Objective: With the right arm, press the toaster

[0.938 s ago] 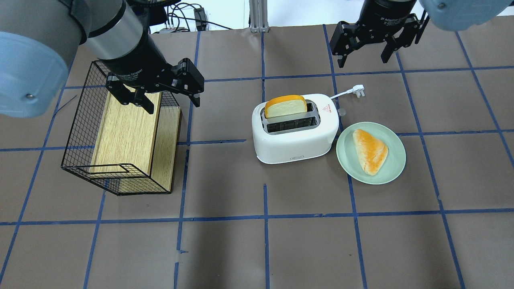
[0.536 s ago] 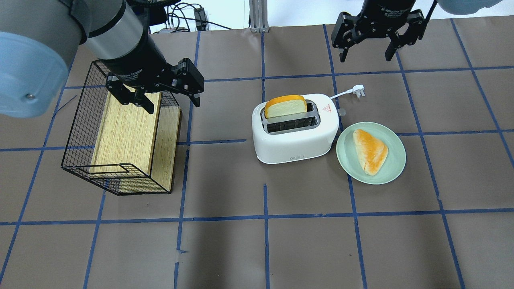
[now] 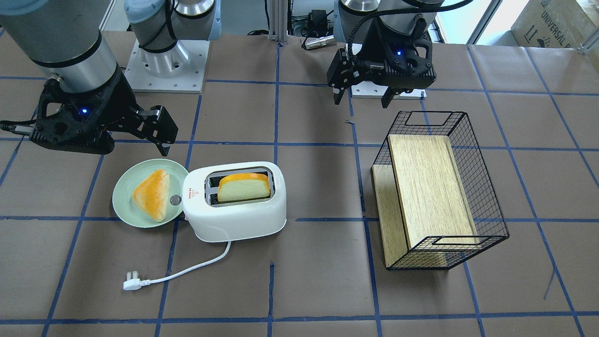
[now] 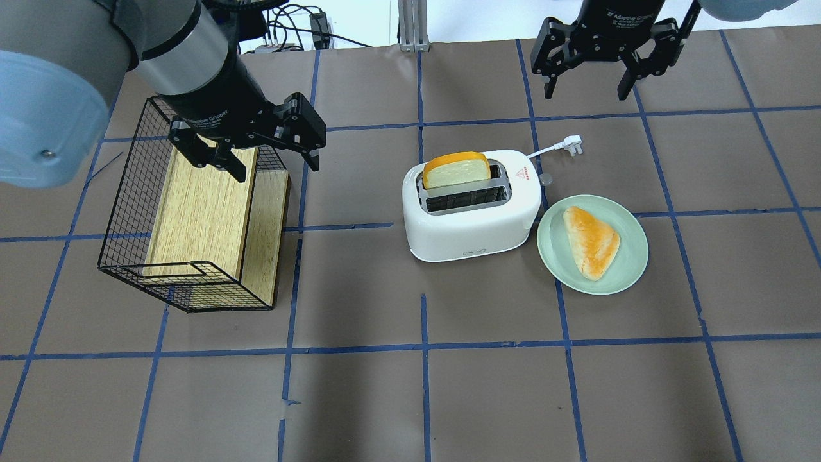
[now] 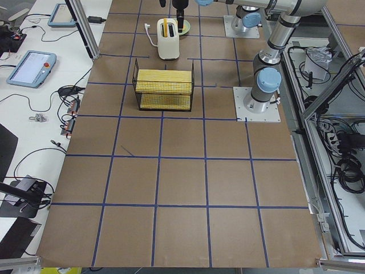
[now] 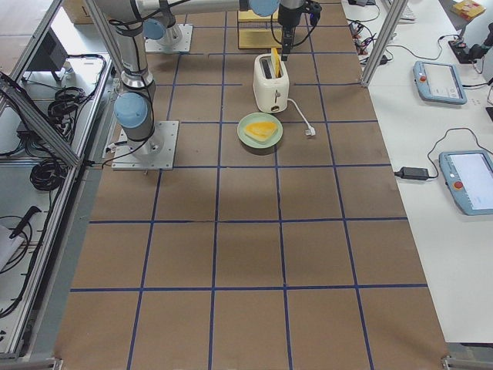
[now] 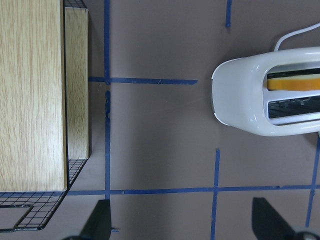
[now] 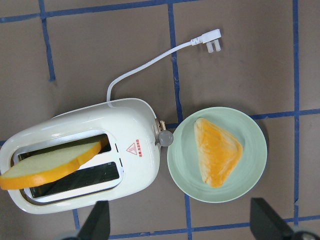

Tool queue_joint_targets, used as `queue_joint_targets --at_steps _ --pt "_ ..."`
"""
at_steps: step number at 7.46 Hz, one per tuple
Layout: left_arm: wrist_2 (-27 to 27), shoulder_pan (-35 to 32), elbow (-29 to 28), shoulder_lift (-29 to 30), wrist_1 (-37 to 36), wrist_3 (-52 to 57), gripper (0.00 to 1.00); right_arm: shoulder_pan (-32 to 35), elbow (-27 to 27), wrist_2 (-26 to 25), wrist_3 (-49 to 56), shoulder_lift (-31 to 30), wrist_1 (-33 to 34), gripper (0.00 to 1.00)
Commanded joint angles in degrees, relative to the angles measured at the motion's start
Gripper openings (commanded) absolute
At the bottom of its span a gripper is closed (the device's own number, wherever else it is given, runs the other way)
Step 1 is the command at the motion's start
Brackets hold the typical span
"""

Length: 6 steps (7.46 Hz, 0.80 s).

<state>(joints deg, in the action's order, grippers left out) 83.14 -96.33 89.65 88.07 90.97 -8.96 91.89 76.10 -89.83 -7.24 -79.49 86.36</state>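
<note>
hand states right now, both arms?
left hand: open, holding nothing.
right hand: open, holding nothing, clear of the toaster.

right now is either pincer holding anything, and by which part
Nothing is held. The left pincer and the right pincer are both open and empty, neither touching the toaster.

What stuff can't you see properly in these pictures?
- Bottom of the bread slice: hidden inside the toaster slot, every view.
- Words by the red triangle: too small to read, right wrist view.
- Lever knob: cut off past the right edge, left wrist view.
- Right gripper: its fingers blurred and cut by the bottom edge, right wrist view.
</note>
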Motion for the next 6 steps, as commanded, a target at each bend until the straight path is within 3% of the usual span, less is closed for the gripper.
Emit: queue_joint_targets --at_steps 1,6 --pt "0.0 0.0 0.0 0.0 0.0 0.0 1.00 -0.4 -0.2 0.0 -0.9 -0.4 -0.5 1.00" --pt "0.0 0.0 -0.1 0.0 0.0 0.0 1.00 -0.2 0.0 0.3 -1.3 -0.6 -1.5 1.00"
